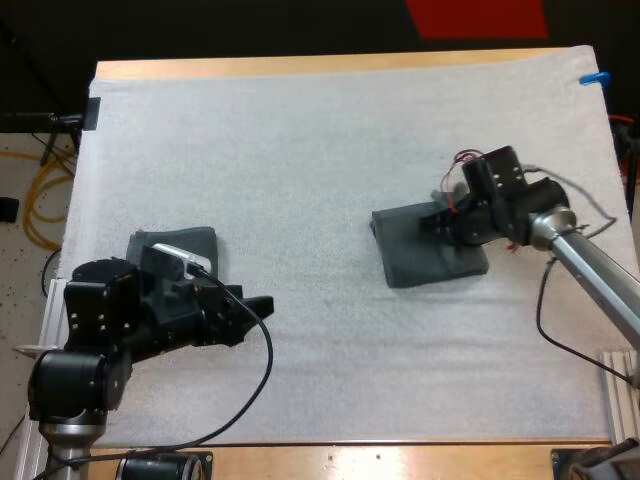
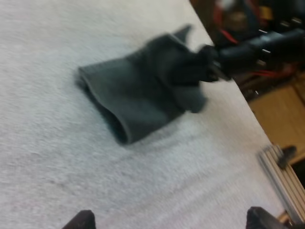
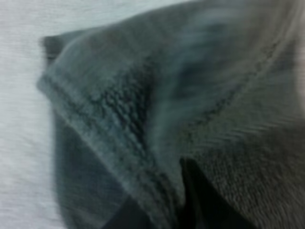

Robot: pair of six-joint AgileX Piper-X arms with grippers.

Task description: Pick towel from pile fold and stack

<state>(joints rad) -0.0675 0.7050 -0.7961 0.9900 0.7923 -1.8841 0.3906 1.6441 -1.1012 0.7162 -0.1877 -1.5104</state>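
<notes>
The dark grey-green terry towel (image 1: 425, 255) lies on the white mat (image 1: 300, 150) that covers the wooden worktop (image 1: 350, 64), towards the right side of the mat in the high view. It is partly doubled over. One rounded fold faces the left arm, and a corner of cloth is lifted at the far right end.

The right end effector (image 1: 442, 226) sits on the right-hand part of this towel and is closed on it. In the right wrist view, a ridge of the looped fabric is pinched between the two black fingers (image 3: 202, 195), and the hemmed edge runs slantwise just beside them. The left wrist view shows that same end effector at the raised corner of the towel.

The left end effector (image 1: 262, 303) hangs over bare mat near the lower left, well apart from that towel and pointing towards it. Its fingers (image 2: 81, 220) stand wide apart with nothing between them.

A second dark grey-green towel (image 1: 190, 242), folded flat, lies on the mat just behind the left arm and is partly hidden by it.
</notes>
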